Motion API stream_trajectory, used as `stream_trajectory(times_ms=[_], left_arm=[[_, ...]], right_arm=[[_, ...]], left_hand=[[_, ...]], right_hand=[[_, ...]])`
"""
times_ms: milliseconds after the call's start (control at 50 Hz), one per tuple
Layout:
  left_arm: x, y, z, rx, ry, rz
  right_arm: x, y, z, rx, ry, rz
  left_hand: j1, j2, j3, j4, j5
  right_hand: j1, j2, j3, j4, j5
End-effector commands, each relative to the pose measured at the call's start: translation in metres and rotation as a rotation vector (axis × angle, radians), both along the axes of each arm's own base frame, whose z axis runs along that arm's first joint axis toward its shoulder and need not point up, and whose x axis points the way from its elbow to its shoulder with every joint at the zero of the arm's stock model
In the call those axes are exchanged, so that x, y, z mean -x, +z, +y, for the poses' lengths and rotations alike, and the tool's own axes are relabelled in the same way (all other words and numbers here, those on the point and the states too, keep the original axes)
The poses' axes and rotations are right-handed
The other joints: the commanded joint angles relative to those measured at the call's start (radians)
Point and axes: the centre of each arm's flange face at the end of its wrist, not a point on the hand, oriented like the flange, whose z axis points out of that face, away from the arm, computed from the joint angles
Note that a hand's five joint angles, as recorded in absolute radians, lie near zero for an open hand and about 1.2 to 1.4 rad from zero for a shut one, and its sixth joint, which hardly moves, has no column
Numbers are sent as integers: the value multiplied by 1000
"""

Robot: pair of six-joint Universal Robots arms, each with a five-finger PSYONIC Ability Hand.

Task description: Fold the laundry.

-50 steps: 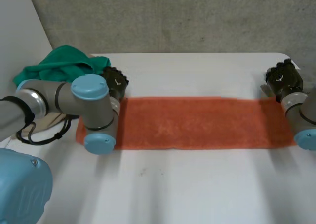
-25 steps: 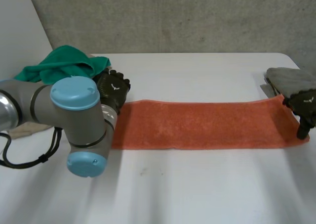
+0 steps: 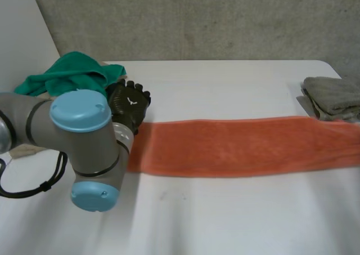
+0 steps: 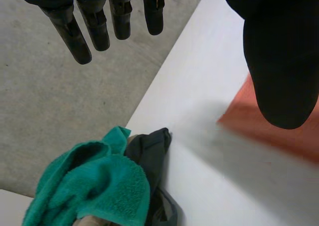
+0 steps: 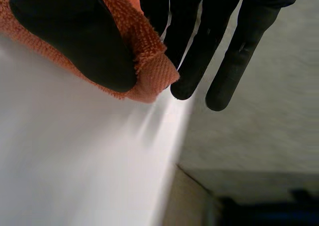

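Long orange terry towel [image 3: 236, 147] spans the white table [image 3: 225, 221], its right end cut off near the right edge. Right robot hand [image 5: 65, 36] pinches its corner; left robot hand [image 3: 129, 102] released, fingers straight.

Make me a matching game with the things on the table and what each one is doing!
Things:
1. orange towel
2. green cloth
3. grey cloth
4. right robot hand

Places or states:
A. folded, near the far right corner of the table
B. bunched up at the far left corner
C. stretched out long across the middle
D. pinching an end of the orange towel

Pairs: 1-C, 2-B, 3-A, 4-D
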Motion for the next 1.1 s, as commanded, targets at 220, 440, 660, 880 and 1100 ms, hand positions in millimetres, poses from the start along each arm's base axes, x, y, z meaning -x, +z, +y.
stream_trajectory(times_ms=[220,440,660,880,1100], left_arm=[[-20,20,17,9,2,57],[-39,30,15,-1,53,127],[-36,24,18,-17,44,121],[6,33,30,24,-103,201],[70,6,56,-68,-314,293]], right_arm=[[-134,64,16,254,359,97],[-312,53,119,376,1006,-72],[-356,-21,193,145,1292,-119],[-313,28,169,133,1056,-262],[-228,27,141,-72,647,-470]], left_hand=[[-22,-27,-31,-26,-48],[-22,-27,-31,-26,-48],[-22,-27,-31,-26,-48],[-22,-27,-31,-26,-48],[-22,-27,-31,-26,-48]], right_hand=[[298,214,201,201,221],[298,214,201,201,221],[276,192,179,179,199],[-924,-1008,-1021,-1021,-1000],[-924,-1008,-1021,-1021,-1000]])
